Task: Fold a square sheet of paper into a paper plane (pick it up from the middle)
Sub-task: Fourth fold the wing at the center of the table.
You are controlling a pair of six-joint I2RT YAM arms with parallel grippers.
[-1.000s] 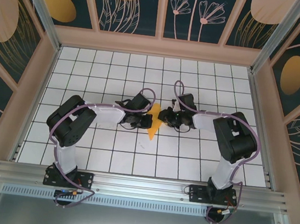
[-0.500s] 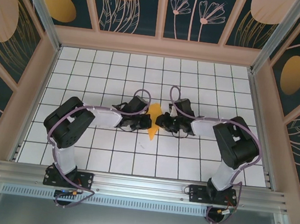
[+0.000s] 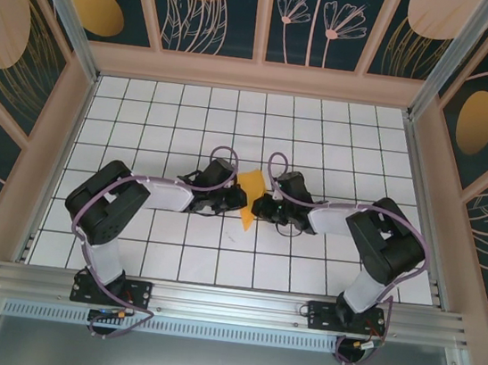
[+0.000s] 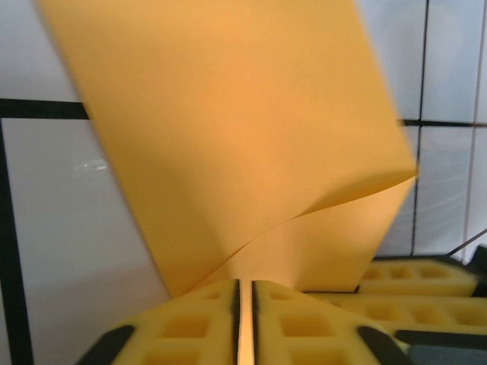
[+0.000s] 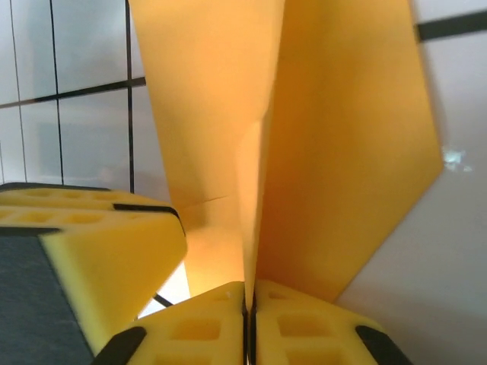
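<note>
Left gripper (image 4: 245,304): foam pads (image 4: 183,328) slightly apart at the folded paper (image 4: 243,129). Right gripper (image 5: 249,304) is clamped on its centre crease. The paper's lower edge vanishes between the waffle-gridded yellow pads, the top is cropped, and the edges are blurry. It's thin, matte orange-yellow, kite-ish, held mid-table (image 3: 171,254), well off every edge.

Left arm (image 3: 166,193) reached rightward and right arm (image 3: 338,217) leftward, forearms low and near level, wrists facing each other at centre! The left gripper (image 4: 244,304) had its yellow pads slightly apart at the folded paper (image 4: 228,137). The right gripper (image 5: 249,304), just beside it, had its pads pressed tight on the same paper's crease.
</note>
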